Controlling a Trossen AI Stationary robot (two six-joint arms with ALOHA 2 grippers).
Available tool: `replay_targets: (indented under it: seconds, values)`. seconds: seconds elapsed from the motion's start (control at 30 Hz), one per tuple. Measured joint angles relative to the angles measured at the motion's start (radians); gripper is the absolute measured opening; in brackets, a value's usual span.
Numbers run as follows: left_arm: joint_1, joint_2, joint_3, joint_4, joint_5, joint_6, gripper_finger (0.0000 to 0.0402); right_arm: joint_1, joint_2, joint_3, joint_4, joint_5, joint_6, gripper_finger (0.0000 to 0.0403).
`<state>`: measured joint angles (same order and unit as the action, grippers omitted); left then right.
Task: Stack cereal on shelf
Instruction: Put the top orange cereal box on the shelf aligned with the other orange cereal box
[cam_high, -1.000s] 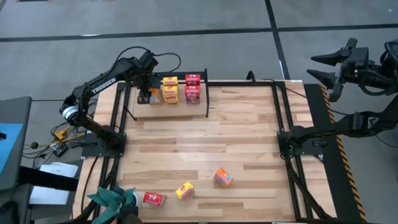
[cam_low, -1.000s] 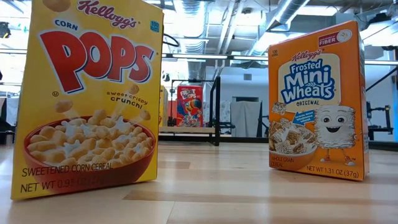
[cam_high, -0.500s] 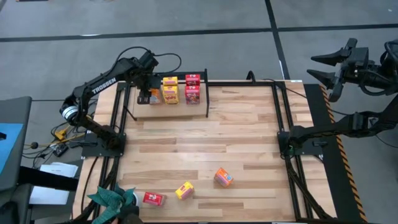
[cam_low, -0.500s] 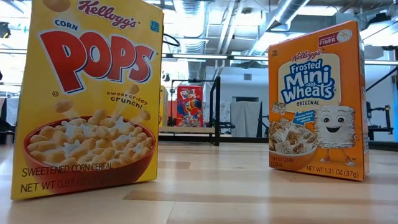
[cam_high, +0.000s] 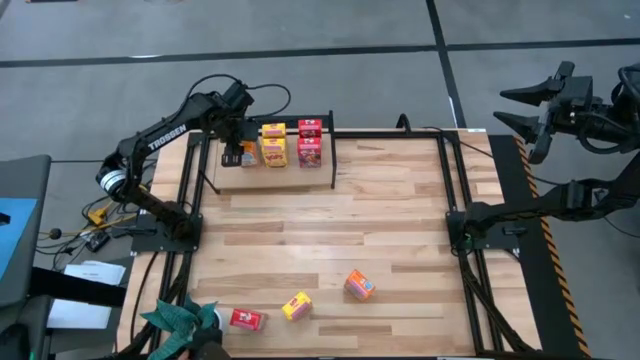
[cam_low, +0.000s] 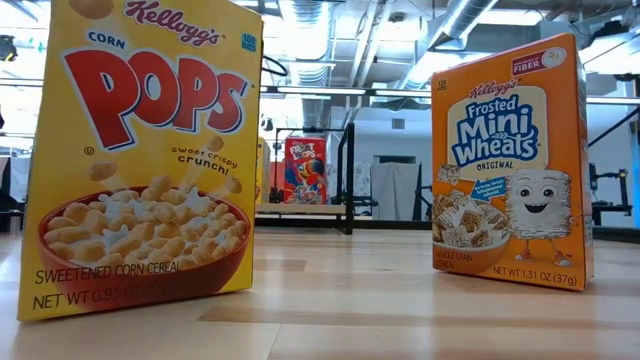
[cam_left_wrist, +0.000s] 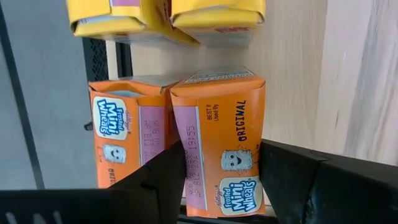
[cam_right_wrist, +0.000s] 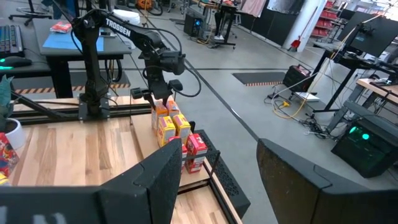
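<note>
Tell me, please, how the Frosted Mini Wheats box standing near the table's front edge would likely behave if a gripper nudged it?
The Frosted Mini Wheats box stands upright, taller than wide, so a high push would probably tip it. It looks like thin printed card and is likely light, so a low nudge might slide it across the smooth wooden table.

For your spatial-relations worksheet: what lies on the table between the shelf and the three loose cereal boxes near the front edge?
Nothing: in the high view, only bare table separates the shelf from the loose cereal boxes.
</note>
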<state>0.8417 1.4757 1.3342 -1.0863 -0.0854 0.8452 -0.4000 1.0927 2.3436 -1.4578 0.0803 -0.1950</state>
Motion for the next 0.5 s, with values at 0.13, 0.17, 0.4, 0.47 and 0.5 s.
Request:
replay_targets:
  seconds: [0.13,0.17,0.4,0.47,0.5]
  values:
    - [0.0,0.0,0.0,-0.001,-0.006,0.01,0.0171,0.0,0.0,0.0,0.0,0.0,0.003,0.0232]
    - [0.0,0.0,0.0,-0.001,-0.006,0.01,0.0171,0.0,0.0,0.0,0.0,0.0,0.003,0.0232]
    - [0.0,0.0,0.0,0.0,-0.008,0.008,0.0171,0.0,0.0,0.0,0.0,0.0,0.003,0.0232]
    - [0.0,0.0,0.0,0.0,-0.017,0.007,0.0171,0.0,0.0,0.0,0.0,0.0,0.003,0.0232]
    - [0.0,0.0,0.0,0.0,-0.024,0.007,0.0171,0.0,0.0,0.0,0.0,0.0,0.003,0.0232]
